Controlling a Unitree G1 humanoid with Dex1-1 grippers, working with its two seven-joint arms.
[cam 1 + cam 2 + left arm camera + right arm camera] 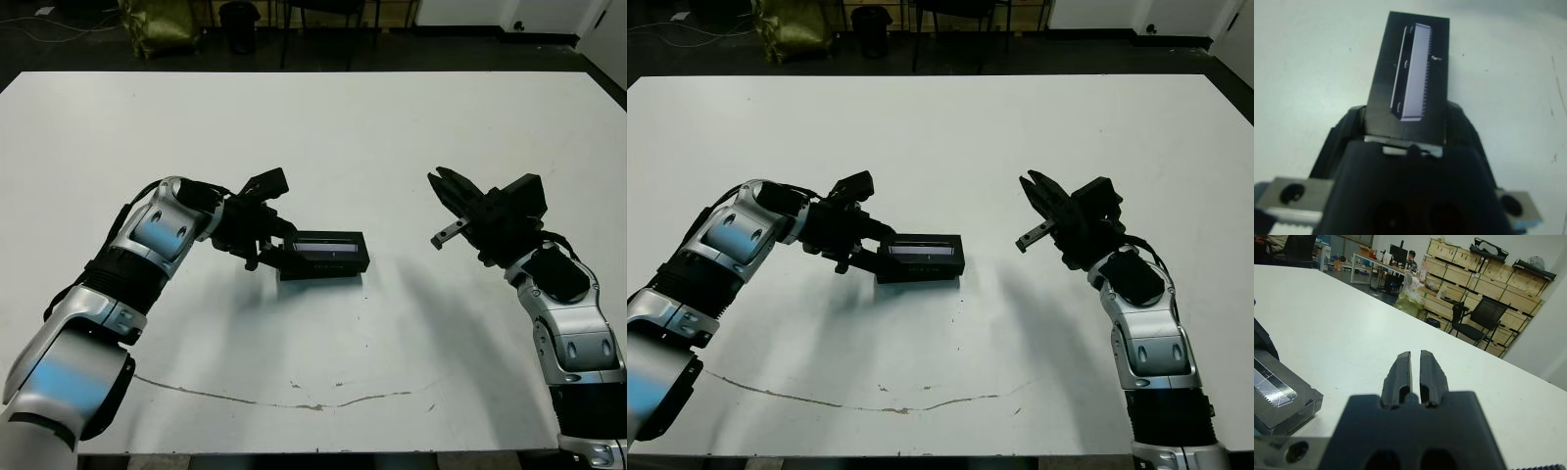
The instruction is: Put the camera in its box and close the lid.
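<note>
From my remote station, the head camera shows the white table (323,127) with the box (323,257) lying flat a little to the robot's left of centre, its long side running across the table. The lid (1409,83) lies down over the tray, so I see only the flat black top panel with its pale lilac-grey strip (1415,73) running lengthwise; the camera does not show in any view, and I cannot tell whether it is inside. My left gripper (266,251) sits at the box's left short end, low to the table. In the left wrist view its two black fingers (1459,127) stand on either side of that end, and the box's near edge sits between them against the gripper body; they look pinched on it, though whether they truly press the sides is hard to judge. My right gripper (443,188) hangs above the table well to the right of the box, apart from it and touching nothing. In the right wrist view its two fingers (1400,374) are drawn almost together, with only a thin slit between them and nothing held. That view also catches one end of the box at its edge. A faint dark scuff line (294,397) crosses the table near its front edge.
</note>
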